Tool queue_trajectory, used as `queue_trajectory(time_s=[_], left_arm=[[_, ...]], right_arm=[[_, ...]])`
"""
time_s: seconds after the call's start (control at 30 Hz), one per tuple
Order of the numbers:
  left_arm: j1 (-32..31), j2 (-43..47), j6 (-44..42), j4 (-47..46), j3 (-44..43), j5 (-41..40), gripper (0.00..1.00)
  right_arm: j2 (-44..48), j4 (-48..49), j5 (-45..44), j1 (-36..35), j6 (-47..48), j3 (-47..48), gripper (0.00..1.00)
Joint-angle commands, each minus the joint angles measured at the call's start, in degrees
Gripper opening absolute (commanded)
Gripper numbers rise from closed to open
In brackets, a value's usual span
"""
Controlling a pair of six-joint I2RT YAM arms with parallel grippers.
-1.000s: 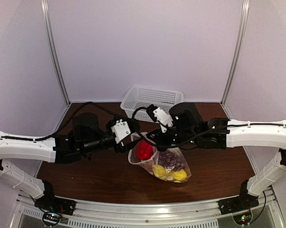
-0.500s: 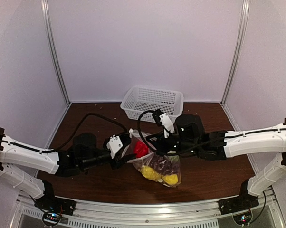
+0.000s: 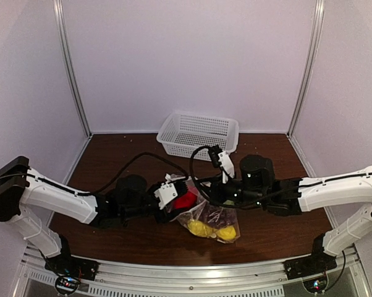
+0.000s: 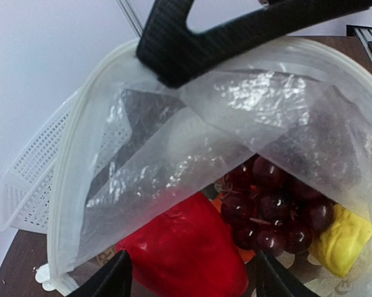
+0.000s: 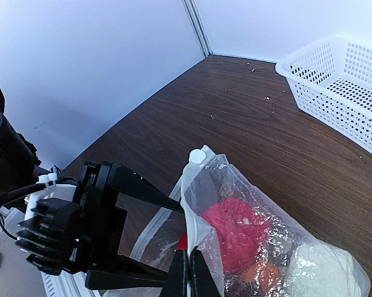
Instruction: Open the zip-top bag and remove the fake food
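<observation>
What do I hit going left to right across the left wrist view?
white basket → red piece → purple grape bunch → yellow piece; the last three lie inside the zip-top bag.

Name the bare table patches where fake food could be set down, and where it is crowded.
Bare table lies between the white basket and the left wall, right of the basket, and along the near edge beside the zip-top bag. Crowded: the centre, where the left hand and right hand meet at the bag.
</observation>
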State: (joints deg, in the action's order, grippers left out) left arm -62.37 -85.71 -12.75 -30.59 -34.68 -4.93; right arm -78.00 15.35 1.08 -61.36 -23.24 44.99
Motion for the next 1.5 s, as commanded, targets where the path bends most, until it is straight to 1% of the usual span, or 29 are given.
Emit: queue_trajectory(time_s=[0.0,0.03,0.1,0.17,0.27,0.4,0.7,0.77,0.87,1.1,1.23,1.33,1.47], left_arm=[[-0.21,-3.36,3.88,-2.83,-3.32,-4.49,0.71],[-0.21,-4.46,5.07,-2.81,-4.04,-3.88,0.73],[-0.17,-6.82,8.1,-3.29,-5.1,-3.57,0.81],[-0.2,-8.86,11.38,-4.33,-5.64,-5.66,0.83],[-0.19,-10.9,16.65,-5.88,-5.7,-10.31,0.82],[-0.21,-12.73,20.57,-6.33,-6.45,-14.69,0.78],[-0.21,-18.63,21.52,-8.43,-10.0,-11.18,0.69],[-0.21,-19.61,21.32,-9.07,-10.82,-11.62,0.7],[-0.17,-20.48,20.09,-12.4,-11.12,-8.79,0.72],[-0.43,-23.01,18.39,-17.89,-11.52,-5.42,0.72],[-0.38,-25.73,18.55,-16.0,-14.02,-7.47,0.73],[-0.37,-26.0,19.12,-16.46,-13.94,-8.65,0.68],[-0.38,-25.21,18.86,-16.57,-13.29,-9.2,0.57]], right_arm=[[1.12,4.44,0.76,0.19,-0.97,-0.09,0.0],[1.02,5.14,0.92,0.19,-1.28,-0.15,0.0],[0.88,7.15,1.35,0.15,-1.84,-0.38,0.0],[0.69,8.72,1.47,0.16,-2.5,-0.51,0.0],[0.32,11.04,1.33,0.13,-3.53,-1.29,0.0],[-0.43,12.51,0.91,0.02,-4.17,-2.12,0.0],[-1.24,13.95,-0.82,0.02,-5.04,-3.81,0.0],[-1.34,14.0,-0.82,0.02,-5.18,-3.98,0.0],[-1.37,14.24,-0.82,0.02,-5.44,-4.65,0.0],[-1.28,14.52,-1.89,0.08,-5.95,-5.32,0.0],[-0.82,14.59,-1.93,0.1,-6.23,-6.17,0.0],[0.18,13.51,-2.83,0.16,-6.08,-6.47,0.0],[1.41,12.86,-4.03,0.51,-6.06,-7.79,0.0]])
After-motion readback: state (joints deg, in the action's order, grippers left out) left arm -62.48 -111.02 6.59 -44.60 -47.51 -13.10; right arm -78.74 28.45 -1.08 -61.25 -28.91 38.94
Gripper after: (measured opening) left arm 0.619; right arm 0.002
